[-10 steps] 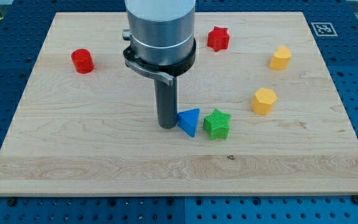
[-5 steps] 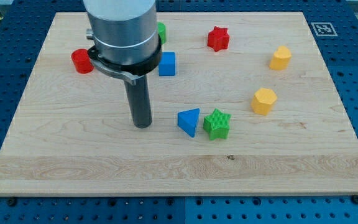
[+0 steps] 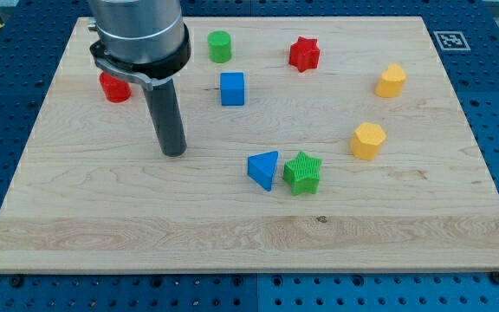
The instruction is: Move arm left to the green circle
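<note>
My tip [image 3: 173, 153] rests on the desk [image 3: 50, 217], nearer than and left of the green circle [image 3: 220, 46]. There is no claw, only a bare rod. Slide farther away, stopping just left of the circle, clear of the red cylinder [image 3: 113, 87].

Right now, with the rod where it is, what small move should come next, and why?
Probably slide my tip toward the view's top, staying to the left of the green circle. The tip sits well below the circle; the blue cube stands off to the right of that path.

My tip [image 3: 173, 152] rests on the board [image 3: 76, 217], well below-left of the green circle [image 3: 220, 46].
</note>
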Motion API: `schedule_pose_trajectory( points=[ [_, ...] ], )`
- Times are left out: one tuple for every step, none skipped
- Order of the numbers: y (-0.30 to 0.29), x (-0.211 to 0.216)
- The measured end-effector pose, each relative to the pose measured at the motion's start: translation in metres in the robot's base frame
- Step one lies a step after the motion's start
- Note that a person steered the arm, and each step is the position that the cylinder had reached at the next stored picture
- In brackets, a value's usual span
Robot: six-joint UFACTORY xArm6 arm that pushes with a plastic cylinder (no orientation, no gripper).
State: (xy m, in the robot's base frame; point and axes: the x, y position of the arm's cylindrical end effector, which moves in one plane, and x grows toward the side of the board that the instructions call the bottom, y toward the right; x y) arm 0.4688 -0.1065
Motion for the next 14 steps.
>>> schedule_pose_trajectory(
  points=[
    [0.0, 0.0],
    [-0.002, 0.0],
    [-0.014, -0.011],
    [-0.015, -0.031],
    [-0.015, -0.034],
    [-0.015, -0.034],
    [-0.015, -0.039],
    [-0.015, -0.047],
    [-0.015, -0.048],
    [-0.02, -0.049],
    [-0.031, -0.052],
    [-0.033, -0.065],
    [-0.028, -0.076],
    [-0.028, -0.077]
  ],
)
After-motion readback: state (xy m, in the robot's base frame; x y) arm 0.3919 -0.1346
